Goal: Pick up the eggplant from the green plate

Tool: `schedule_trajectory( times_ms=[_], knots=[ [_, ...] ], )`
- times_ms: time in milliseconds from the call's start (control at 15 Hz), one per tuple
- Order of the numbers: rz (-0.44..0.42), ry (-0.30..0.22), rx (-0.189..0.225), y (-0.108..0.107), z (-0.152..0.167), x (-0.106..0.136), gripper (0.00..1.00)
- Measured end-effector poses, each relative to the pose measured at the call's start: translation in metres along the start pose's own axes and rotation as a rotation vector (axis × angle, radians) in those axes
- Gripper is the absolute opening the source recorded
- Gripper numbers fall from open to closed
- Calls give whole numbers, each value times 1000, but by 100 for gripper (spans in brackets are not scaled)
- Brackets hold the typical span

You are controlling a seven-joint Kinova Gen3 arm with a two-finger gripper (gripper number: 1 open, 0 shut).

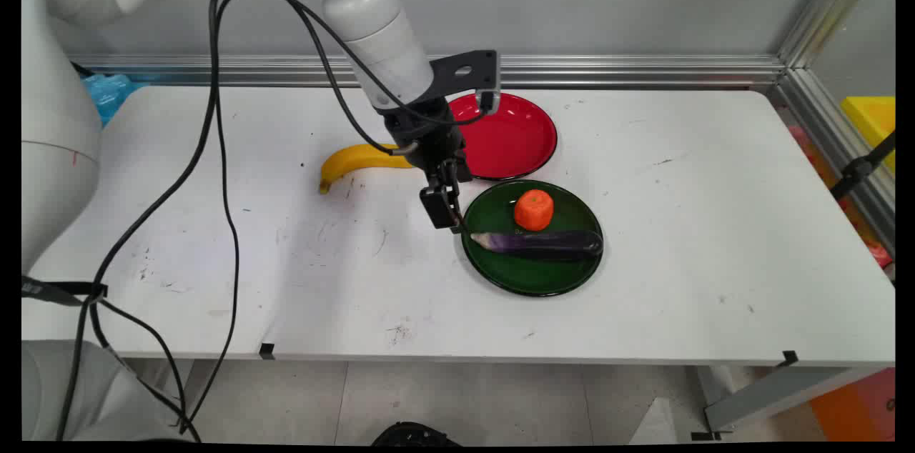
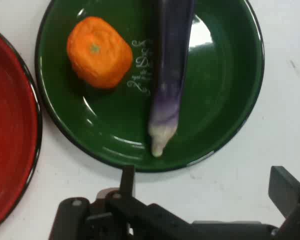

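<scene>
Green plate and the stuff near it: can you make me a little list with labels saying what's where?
gripper: gripper open, holding nothing, low beside the green plate's edge
green plate: green plate holds two things
on it: orange and purple eggplant, side by side
eggplant tip: pale end points toward the gripper
red plate: red plate behind the green one, nothing on it
banana: banana lies on the table, partly hidden by the arm

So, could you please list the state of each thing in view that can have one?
gripper: open, empty, low beside the green plate's rim.
green plate: holds the eggplant and the orange.
eggplant: lying flat, pale tip toward the gripper.
orange: resting beside the eggplant.
red plate: empty.
banana: lying on the table.
</scene>
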Motion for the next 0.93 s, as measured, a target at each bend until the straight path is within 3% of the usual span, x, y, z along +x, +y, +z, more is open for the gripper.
schedule_trajectory(
  times_ms=[333, 667, 933],
  knots=[
    [-26, 55, 13, 0, 10, 22, 100],
    [-58, 129, 30, 7, 36, 53, 100],
    [-57, 161, 41, 10, 63, 63, 100]
  ],
)
